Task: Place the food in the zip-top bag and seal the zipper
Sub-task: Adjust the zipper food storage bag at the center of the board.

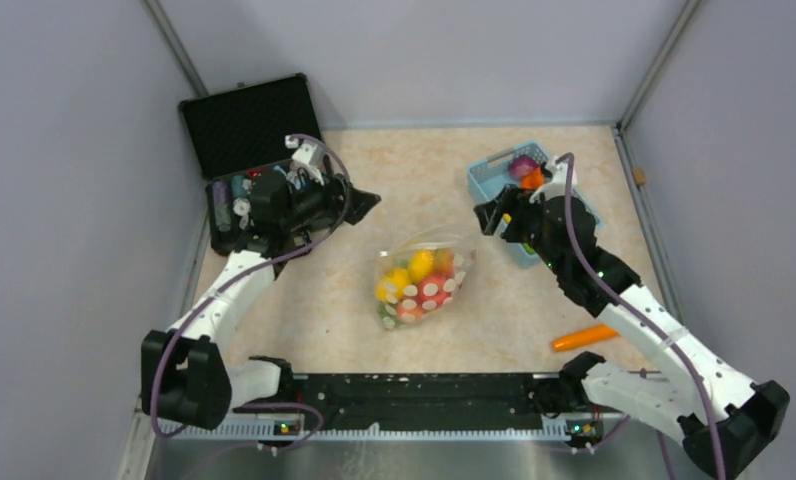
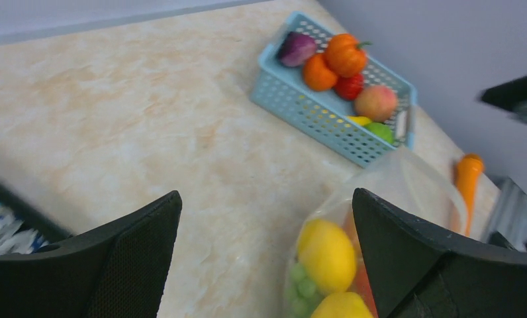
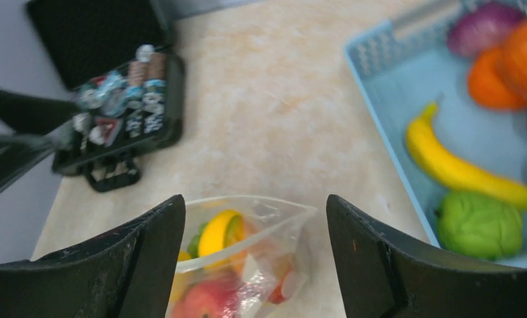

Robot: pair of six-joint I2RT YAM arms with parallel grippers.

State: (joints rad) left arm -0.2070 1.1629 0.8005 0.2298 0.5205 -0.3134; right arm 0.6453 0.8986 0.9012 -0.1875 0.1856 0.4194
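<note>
Left fingers [image 2: 135, 258]: wide apart with nothing between them, held off beside the black case [image 1: 249, 125], likely to leave the middle free.
Right fingers [image 3: 393, 265]: apart and empty, held high by the left edge of the basket [image 1: 486, 178].
Zip-top bag: lies mid-bench between the two arms, bulging with food [image 1: 414, 285] in yellow, red and green.
Zipper: the strip is too faint to pick out. The mouth gapes toward the far side, so I judge it unsealed.
Basket: light blue, far right, holding a banana [image 3: 459, 169], a green piece, a pumpkin [image 2: 345, 54] and a purple onion, probably the next pieces to move.
Carrot [image 1: 584, 337]: loose on the bench [image 1: 374, 180], tucked against the right forearm, which makes it an awkward reach.
In the way: the floppy bag mouth may fold shut under a dropped piece.
</note>
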